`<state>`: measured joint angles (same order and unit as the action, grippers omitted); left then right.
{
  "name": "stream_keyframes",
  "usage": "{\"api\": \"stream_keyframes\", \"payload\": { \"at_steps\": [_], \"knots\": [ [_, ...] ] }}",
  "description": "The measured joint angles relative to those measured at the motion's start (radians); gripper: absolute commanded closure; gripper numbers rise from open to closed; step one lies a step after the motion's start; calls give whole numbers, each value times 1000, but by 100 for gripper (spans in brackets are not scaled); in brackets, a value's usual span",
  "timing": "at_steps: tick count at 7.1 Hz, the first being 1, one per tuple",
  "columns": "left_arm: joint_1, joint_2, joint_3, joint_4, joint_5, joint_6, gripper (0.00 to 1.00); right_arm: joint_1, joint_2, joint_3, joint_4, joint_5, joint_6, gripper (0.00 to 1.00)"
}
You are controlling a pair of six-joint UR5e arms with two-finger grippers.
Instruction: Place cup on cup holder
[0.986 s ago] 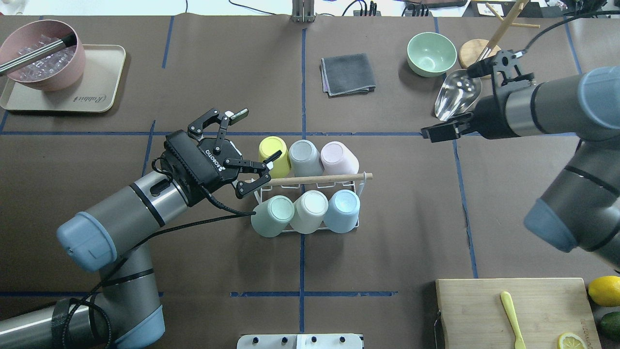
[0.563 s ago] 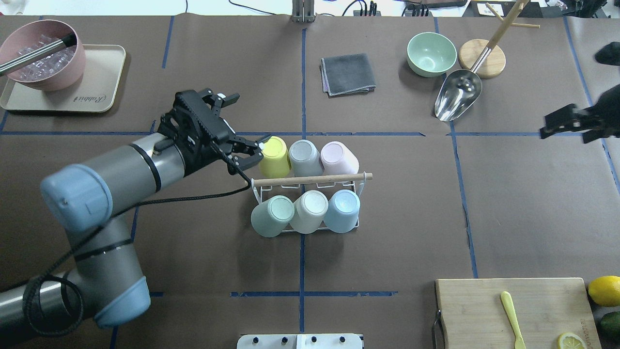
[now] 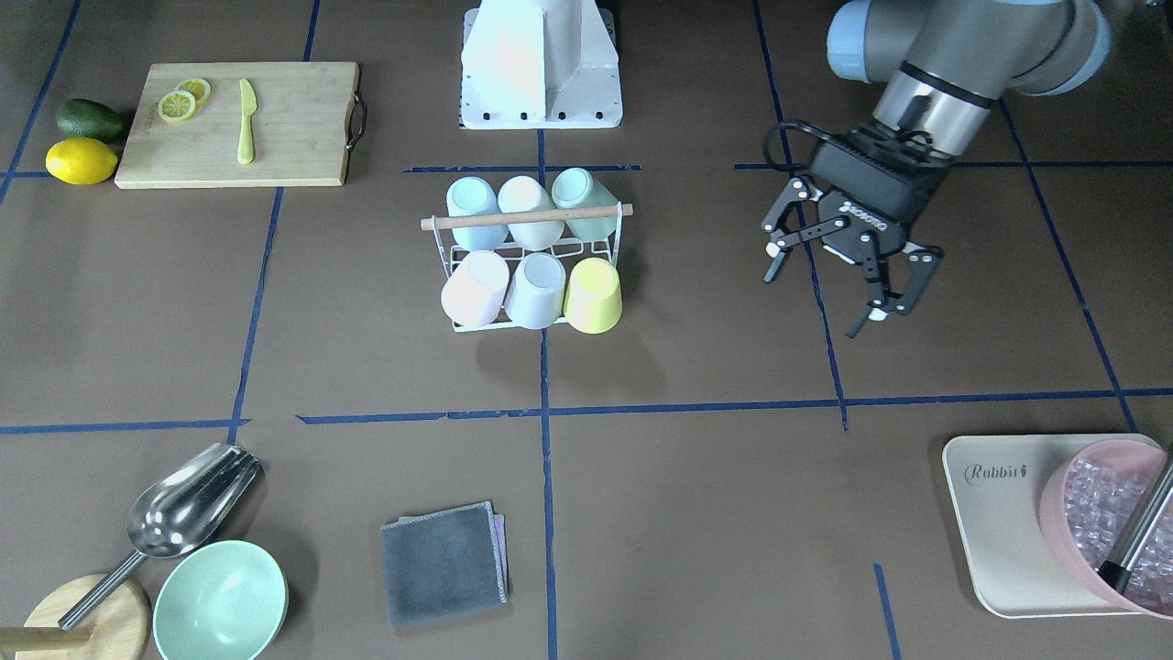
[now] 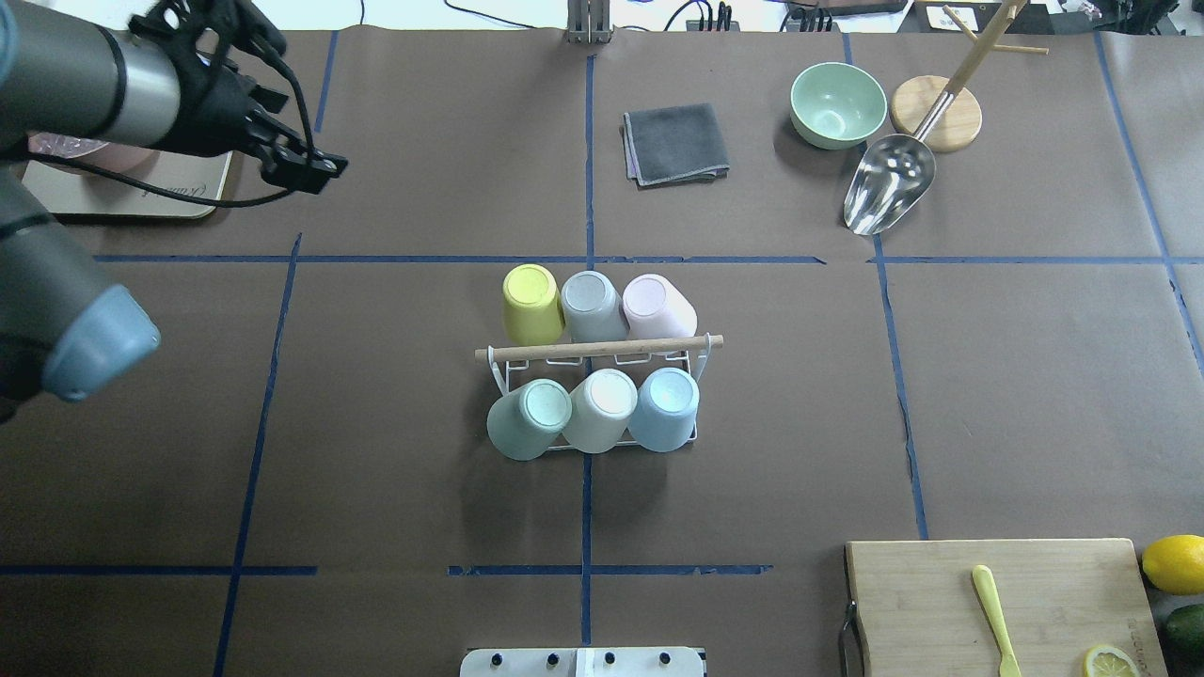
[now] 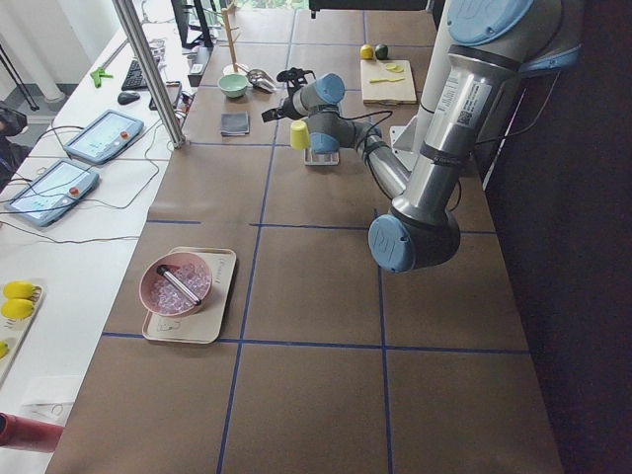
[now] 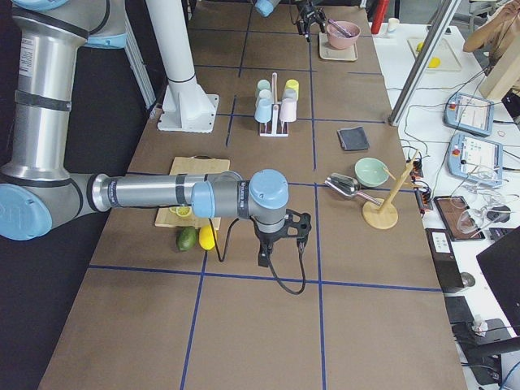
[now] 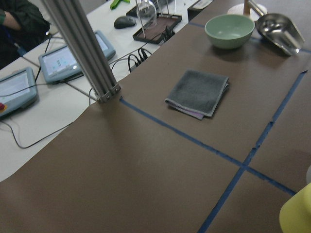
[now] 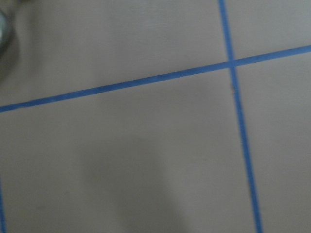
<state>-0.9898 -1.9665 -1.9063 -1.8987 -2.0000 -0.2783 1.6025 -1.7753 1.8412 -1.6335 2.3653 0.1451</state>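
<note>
The cup holder, a white wire rack with a wooden rod handle [image 4: 602,348], stands mid-table. It also shows in the front view [image 3: 527,219]. Two rows of three upturned cups sit on its prongs. The far row is a yellow cup [image 4: 531,303], a grey one [image 4: 593,306] and a pink one [image 4: 658,308]. The near row is green [image 4: 527,417], cream [image 4: 602,406] and blue [image 4: 666,406]. My left gripper [image 3: 820,298] is open and empty, raised off to the rack's left [image 4: 306,172]. My right gripper [image 6: 280,244] shows only in the side view; it is open and empty.
A grey cloth [image 4: 675,143], a green bowl [image 4: 837,103], a metal scoop [image 4: 889,193] and a wooden stand [image 4: 936,113] lie at the far side. A cutting board [image 4: 997,602] and a lemon [image 4: 1174,562] are near right. A tray [image 3: 999,513] holds a pink bowl [image 3: 1100,513] of ice.
My left gripper has drawn back from the yellow cup, up and toward the far left, still open. My right arm has swung out of the overhead view to the right.
</note>
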Motion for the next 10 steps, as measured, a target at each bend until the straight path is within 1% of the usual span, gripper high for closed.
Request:
{"api": "stream_keyframes", "payload": {
  "at_steps": [1, 2, 3, 4, 5, 6, 10],
  "knots": [
    [-95, 16, -18, 154, -65, 2, 0, 40, -2, 0, -39, -35, -75, 0],
    [-166, 53, -24, 282, -129, 11, 0, 56, -3, 2, -56, -83, -114, 0],
    [-213, 109, -22, 367, -209, 35, 0, 61, -6, 5, -61, -107, -129, 0],
    [-243, 174, -15, 400, -265, 60, 0, 62, -8, 3, -63, -113, -133, 0],
    [-265, 245, -8, 407, -289, 75, 0, 62, -9, -1, -62, -113, -132, 0],
    [-286, 300, 1, 406, -299, 82, 0, 62, -9, -7, -61, -111, -127, 0],
    [-323, 428, 20, 401, -310, 87, 0, 60, -4, -45, -55, -103, -123, 0]
  ]
}}
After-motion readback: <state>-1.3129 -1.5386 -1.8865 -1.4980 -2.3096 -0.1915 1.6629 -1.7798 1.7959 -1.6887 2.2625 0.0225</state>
